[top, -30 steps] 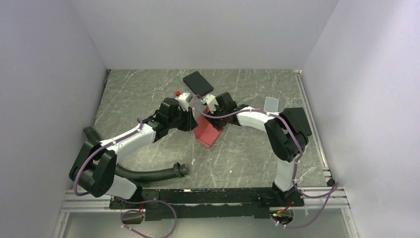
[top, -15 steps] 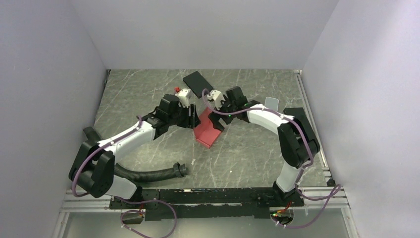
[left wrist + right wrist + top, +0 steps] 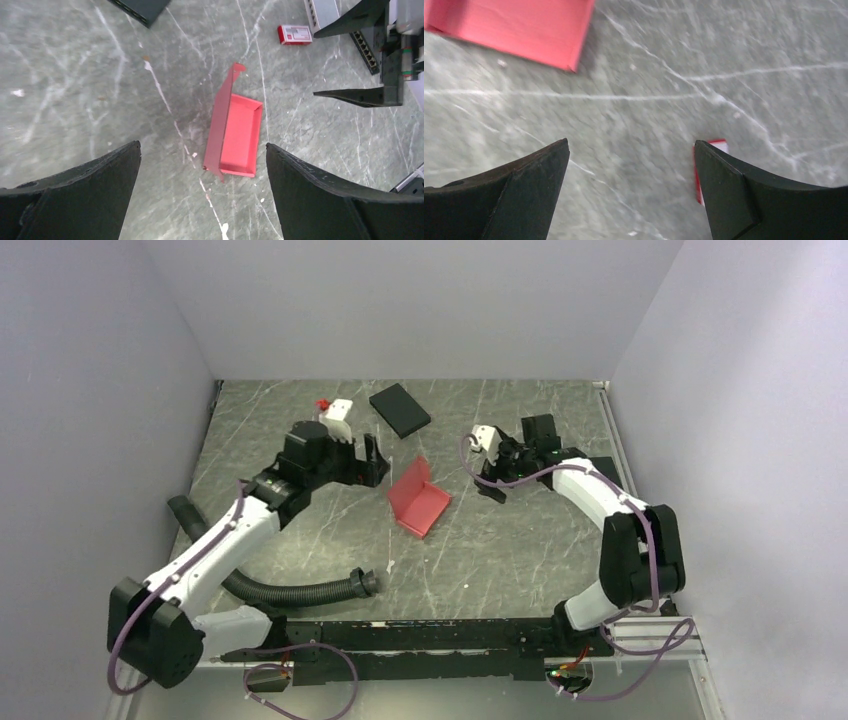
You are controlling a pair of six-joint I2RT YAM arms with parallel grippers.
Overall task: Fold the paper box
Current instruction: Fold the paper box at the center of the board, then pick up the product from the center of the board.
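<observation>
Both arms backed off since a second ago. The left gripper (image 3: 374, 460) and right gripper (image 3: 492, 480) are spread wide, holding nothing. The pinkish-red thin cardboard paper box (image 3: 420, 498) sits between them on the grey marbled table (image 3: 500, 560), one panel upright, probably released as the right arm goes for the small carton.

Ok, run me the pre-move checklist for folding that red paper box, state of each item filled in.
1. Left end effector open, off the paper box: ok.
2. Right end effector open, empty: ok.
3. Paper box resting on the table, free of both arms: ok.
4. Box closed up: not ok, one panel stands upright, inside exposed.
5. Black box and small carton apart from it: ok.
6. Side tabs tucked: cannot tell.
</observation>
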